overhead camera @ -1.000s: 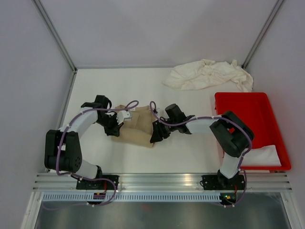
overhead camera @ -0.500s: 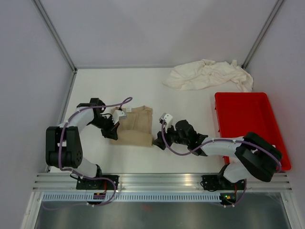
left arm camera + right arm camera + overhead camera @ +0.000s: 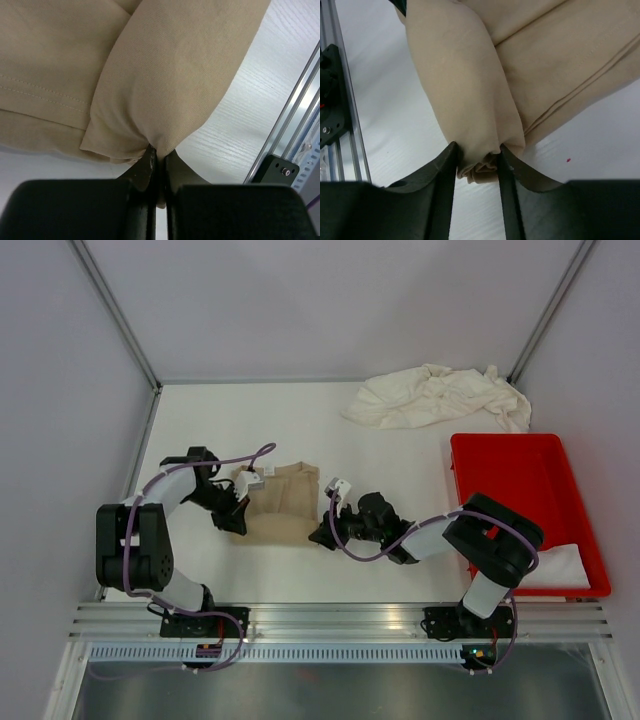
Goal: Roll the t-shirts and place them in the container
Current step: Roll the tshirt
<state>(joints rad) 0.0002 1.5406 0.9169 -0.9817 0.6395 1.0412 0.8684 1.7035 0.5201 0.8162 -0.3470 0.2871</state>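
- Left gripper (image 3: 159, 167) is pinched tight on the tan t-shirt (image 3: 165, 75) at its rolled edge.
- Right gripper (image 3: 477, 162) is closing on the roll's other end, centre-left in the top view.

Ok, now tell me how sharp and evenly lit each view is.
Top external: soft even light, sharp, faint shadows. Left wrist: tan t-shirt weave crisp, near fingers blurred. Right wrist: cloth softer, fingers blurred; no glare.

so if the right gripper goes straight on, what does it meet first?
The tan shirt: its rolled end already sits between the fingers of the right gripper, so going on would probably just push into the roll.
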